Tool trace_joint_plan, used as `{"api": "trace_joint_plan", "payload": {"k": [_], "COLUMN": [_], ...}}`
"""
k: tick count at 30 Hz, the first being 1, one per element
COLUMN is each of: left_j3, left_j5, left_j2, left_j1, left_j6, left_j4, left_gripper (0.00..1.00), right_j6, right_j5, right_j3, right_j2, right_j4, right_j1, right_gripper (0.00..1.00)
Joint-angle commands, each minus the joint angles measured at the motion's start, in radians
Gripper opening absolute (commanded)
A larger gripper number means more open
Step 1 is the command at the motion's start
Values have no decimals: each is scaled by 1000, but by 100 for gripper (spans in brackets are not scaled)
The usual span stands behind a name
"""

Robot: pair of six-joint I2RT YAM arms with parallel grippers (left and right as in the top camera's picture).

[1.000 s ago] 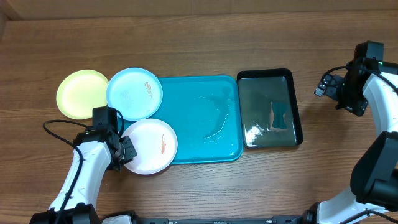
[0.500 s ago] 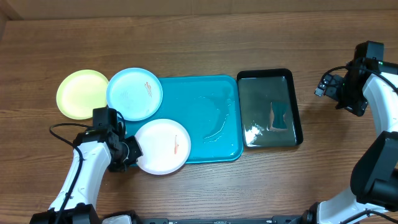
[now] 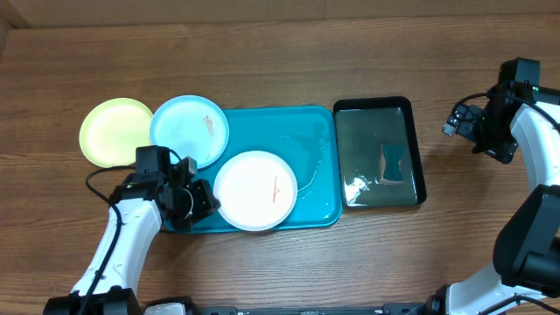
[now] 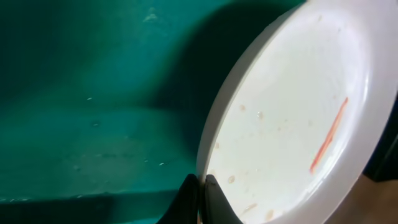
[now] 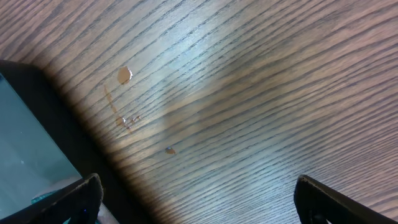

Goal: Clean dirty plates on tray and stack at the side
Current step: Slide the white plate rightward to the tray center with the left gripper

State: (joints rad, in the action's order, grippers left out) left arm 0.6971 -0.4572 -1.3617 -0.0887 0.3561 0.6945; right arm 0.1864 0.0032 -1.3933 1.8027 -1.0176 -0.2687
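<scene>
Currently, the white plate (image 3: 256, 190) is gripped at its left rim by the clenched left fingers (image 4: 199, 186) over the turquoise tray (image 3: 306, 131); an orange streak remains on it. The smeared light blue plate (image 3: 188, 131) overlaps the tray's left corner, and the yellow-green plate (image 3: 114, 131) rests on the desk (image 3: 262, 61). Nothing is stacked; most work is judged outstanding. The right fingers (image 5: 197, 183) are spread, empty. No legible writing is found.

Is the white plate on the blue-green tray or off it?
On it: the round white plastic plate sits over the turquoise plastic tray, left fingers pinching its rim. Flat or lifted: cannot tell.
</scene>
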Motion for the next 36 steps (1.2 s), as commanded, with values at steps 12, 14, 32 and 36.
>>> {"api": "trace_joint_plan", "payload": {"k": [12, 14, 32, 36], "left_j3": [-5, -5, -6, -5], "left_j5": [62, 105, 392, 415], "left_j2": [-6, -6, -6, -8], "left_j1": [190, 225, 357, 358], "left_j6": [254, 278, 401, 434], "left_j4": [-225, -262, -306, -306], "left_gripper": [4, 4, 4, 4], "right_j6": [4, 4, 4, 4], "right_j5": [-5, -5, -5, -5], "right_j3": [-21, -21, -21, -21], "right_j2": [-6, -6, -6, -6], "right_j4": [3, 3, 3, 3], "right_j1": [-5, -5, -5, -5], "right_gripper": [100, 100, 100, 100]}}
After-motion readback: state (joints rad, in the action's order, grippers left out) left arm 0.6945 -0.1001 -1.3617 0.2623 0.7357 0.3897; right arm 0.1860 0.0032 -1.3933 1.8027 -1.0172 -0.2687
